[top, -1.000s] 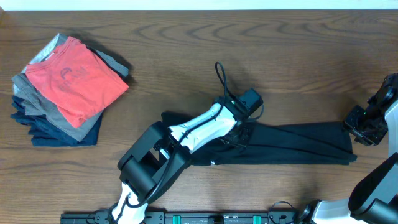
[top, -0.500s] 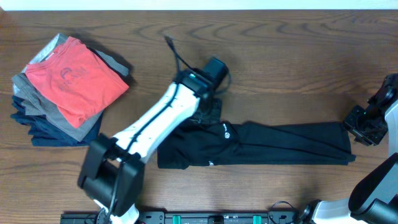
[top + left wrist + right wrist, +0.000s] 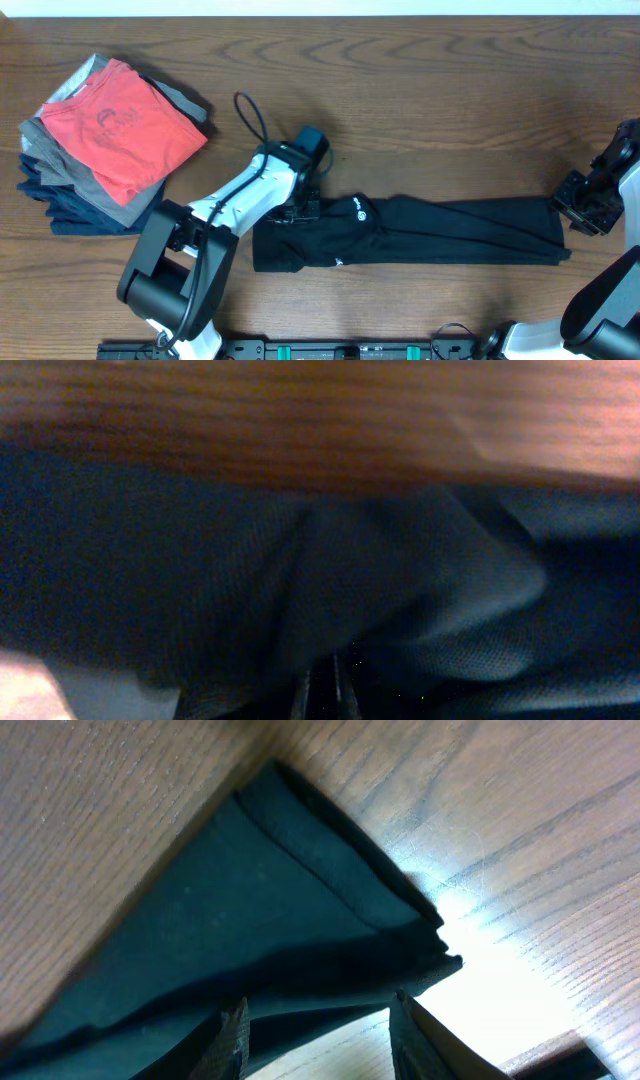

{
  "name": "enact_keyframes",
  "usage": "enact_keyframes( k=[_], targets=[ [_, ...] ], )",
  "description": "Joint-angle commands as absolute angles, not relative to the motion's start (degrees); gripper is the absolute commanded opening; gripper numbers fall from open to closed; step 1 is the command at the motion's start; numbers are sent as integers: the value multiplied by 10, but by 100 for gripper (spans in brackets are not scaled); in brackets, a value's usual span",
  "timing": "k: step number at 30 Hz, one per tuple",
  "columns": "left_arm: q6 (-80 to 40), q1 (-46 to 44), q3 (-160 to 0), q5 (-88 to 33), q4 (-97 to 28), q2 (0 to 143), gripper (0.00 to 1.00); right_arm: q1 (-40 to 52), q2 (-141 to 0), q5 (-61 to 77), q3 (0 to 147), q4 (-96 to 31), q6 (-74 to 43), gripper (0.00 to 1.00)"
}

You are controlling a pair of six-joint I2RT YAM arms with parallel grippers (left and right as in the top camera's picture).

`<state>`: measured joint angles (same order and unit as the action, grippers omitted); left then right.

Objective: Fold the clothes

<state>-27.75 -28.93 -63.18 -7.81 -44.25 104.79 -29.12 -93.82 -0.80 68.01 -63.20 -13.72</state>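
A black garment (image 3: 450, 232) lies in a long strip across the front of the table, its left end bunched and showing a small white logo (image 3: 360, 208). My left gripper (image 3: 300, 206) is down on that left end. In the left wrist view its fingers (image 3: 320, 695) are pressed together with the dark fabric (image 3: 400, 570) bunched around them. My right gripper (image 3: 580, 205) hovers at the garment's right end. In the right wrist view its fingers (image 3: 315, 1010) are spread apart and empty just above the garment's corner (image 3: 330, 890).
A stack of folded clothes (image 3: 100, 140) with a red shirt on top sits at the back left. Bare wooden table (image 3: 450, 120) lies behind the garment. The table's front edge runs close below the garment.
My left gripper has swept from the middle of the garment up and leftward, then down onto its left end. The fabric there has shifted and the logo now shows. The right arm has not moved.
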Motion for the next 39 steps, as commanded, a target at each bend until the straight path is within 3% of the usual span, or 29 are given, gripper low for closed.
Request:
enact_keyframes(
  k=[1,8,16,18,19,20,22,27,32,36,39],
  targets=[
    [-304,-271,-588,-64,-426,1056,11,-296,-936,-6,677,-633,-130,44],
    [-301,-262,-584,-64,-406,1053,11,-296,-936,-6,677,-641,-130,45],
    [-264,-249,-639,-63,-472,998,13,-296,-936,-6,677,-643,-130,45],
    [-264,-249,-648,-63,-474,964,17,-296,-936,-6,677,-643,-130,45],
    [-264,-249,-649,-62,-472,948,35,-296,-936,-6,677,-643,-130,45],
    [-264,-249,-649,-55,-473,931,46,-296,-936,-6,677,-643,-130,45],
    [-263,-249,-648,-48,-476,905,54,-296,-936,-6,677,-643,-130,45],
    [-262,-259,-647,-68,-505,884,53,-296,-936,-6,677,-639,-130,45],
    [-263,-290,-612,-100,-491,886,46,-296,-936,-6,677,-641,-130,45],
    [-271,-307,-581,-100,-455,893,32,-296,-936,-6,677,-641,-130,45],
    [-271,-310,-565,-100,-435,899,30,-296,-936,-6,677,-641,-130,45]
  ],
)
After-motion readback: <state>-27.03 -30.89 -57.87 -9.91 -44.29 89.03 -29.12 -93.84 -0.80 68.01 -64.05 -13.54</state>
